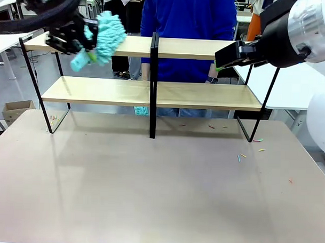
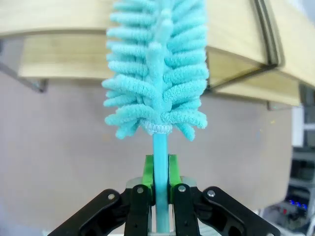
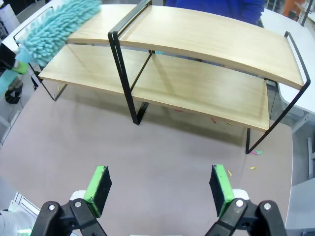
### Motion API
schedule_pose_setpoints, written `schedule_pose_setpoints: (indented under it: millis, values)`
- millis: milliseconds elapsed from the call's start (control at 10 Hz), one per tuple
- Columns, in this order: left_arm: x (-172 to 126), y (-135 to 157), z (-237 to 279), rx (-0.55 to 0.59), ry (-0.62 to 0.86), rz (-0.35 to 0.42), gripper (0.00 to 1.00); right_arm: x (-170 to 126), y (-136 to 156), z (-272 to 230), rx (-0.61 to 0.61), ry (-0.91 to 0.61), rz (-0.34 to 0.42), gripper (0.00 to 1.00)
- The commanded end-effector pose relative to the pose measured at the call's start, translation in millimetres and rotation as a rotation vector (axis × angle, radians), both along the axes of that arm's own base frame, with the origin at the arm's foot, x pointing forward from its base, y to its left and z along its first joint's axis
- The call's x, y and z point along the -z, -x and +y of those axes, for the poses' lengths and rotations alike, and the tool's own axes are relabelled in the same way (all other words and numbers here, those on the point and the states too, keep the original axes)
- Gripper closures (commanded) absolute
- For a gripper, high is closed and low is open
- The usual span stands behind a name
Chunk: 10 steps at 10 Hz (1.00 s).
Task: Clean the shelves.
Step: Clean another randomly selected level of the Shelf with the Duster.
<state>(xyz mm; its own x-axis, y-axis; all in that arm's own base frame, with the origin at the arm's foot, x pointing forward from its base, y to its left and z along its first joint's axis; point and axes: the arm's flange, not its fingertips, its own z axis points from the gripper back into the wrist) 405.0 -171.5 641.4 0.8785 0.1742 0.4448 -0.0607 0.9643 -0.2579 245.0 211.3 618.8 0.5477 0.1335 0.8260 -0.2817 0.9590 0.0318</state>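
The shelves (image 1: 128,45) stand at the table's far side: two long light-wood boards in a thin black frame with a centre post. My left gripper (image 1: 86,38) is at the left end of the top board, shut on the handle (image 2: 160,162) of a fluffy turquoise duster (image 1: 105,35). The duster head (image 2: 157,73) lies over the top board's front edge. My right gripper (image 1: 224,57) hovers by the right end of the top board. In the right wrist view it (image 3: 160,184) is open and looks down on the shelves (image 3: 197,39), with nothing between its green pads (image 3: 98,184).
A person in a blue top (image 1: 187,16) stands just behind the shelves. Small coloured scraps (image 1: 241,155) lie on the beige tabletop (image 1: 149,195) near the rack's right foot. A cardboard box (image 1: 16,108) sits on the floor at the left, and a white table (image 1: 297,89) is at the right.
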Motion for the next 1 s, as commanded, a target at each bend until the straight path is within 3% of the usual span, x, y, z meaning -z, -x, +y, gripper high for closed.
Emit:
schedule_pose_setpoints:
  millis: [0, 100, 300, 400, 500, 900]
  values:
    - [-1.8, 10.1, 23.3, -0.193, -0.106, 0.084, 0.87, 0.4, -0.8, 0.0, -0.002, -0.006, 0.001, 0.0]
    - [-2.8, 7.2, 42.5, -0.29, -0.139, 0.118, 0.87, 0.4, -0.8, 0.0, -0.002, -0.006, 0.001, 0.0]
    - [-13.5, 11.9, 73.6, -0.532, -0.11, 0.021, 0.87, 0.4, -0.8, 0.0, -0.002, -0.006, 0.001, 0.0]
    - [-17.5, 17.5, 73.7, -0.506, -0.067, -0.057, 0.87, 0.4, -0.8, 0.0, -0.002, -0.006, 0.001, 0.0]
    - [-18.9, 21.1, 70.0, -0.396, -0.041, -0.08, 0.87, 0.4, -0.8, 0.0, -0.002, -0.006, 0.001, 0.0]
    - [-17.7, 23.5, 63.3, -0.277, -0.025, -0.085, 0.87, 0.4, -0.8, 0.0, -0.002, -0.006, 0.001, 0.0]
